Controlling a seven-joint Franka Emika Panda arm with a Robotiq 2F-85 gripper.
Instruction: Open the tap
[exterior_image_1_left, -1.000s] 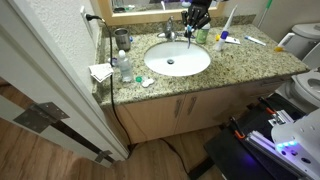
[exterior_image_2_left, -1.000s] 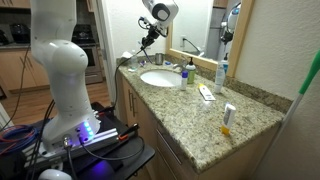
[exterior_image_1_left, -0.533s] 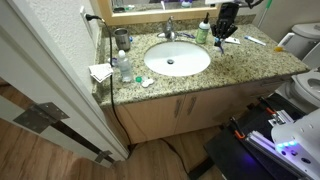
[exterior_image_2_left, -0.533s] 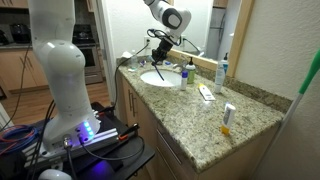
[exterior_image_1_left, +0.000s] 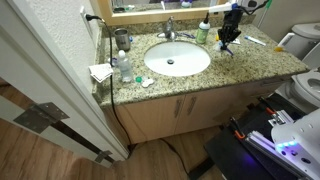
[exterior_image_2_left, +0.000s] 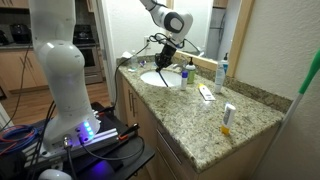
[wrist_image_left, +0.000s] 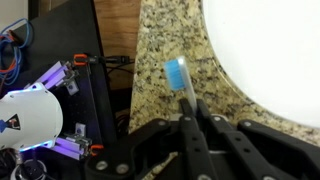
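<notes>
- Clearly, the tap (exterior_image_1_left: 168, 33) sits at the back of the white basin (exterior_image_1_left: 195, 60), against the mirror wall and roughly centred on the bowl.
- Its long axis runs from the wall toward the front edge of the counter, and the short spout points out over the basin.
- It is too small in an exterior view to tell how its lever is set.
- The gripper (exterior_image_1_left: 227, 40) hangs over the counter to one side of the basin, beyond the green bottle (exterior_image_1_left: 203, 30) and well apart from the tap.
- In the wrist view the gripper (wrist_image_left: 193, 125) has its jaws drawn narrow around the handle of a toothbrush (wrist_image_left: 177, 75).
- The brush's blue head sticks out past the fingertips, over the stone beside the basin rim.
- The countertop (exterior_image_1_left: 250, 62) is speckled tan granite, with small toiletries scattered toward both ends.
- A mirror (exterior_image_2_left: 200, 25) runs along the wall behind it.
- Under the counter is a light wooden cabinet (exterior_image_1_left: 180, 110), standing on a brown wood-plank floor (exterior_image_1_left: 150, 160).
- A white door (exterior_image_1_left: 30, 60) fills the near edge of one exterior view.
- The white robot base (exterior_image_2_left: 66, 132), lit purple low down, stands at the front of the vanity.
</notes>
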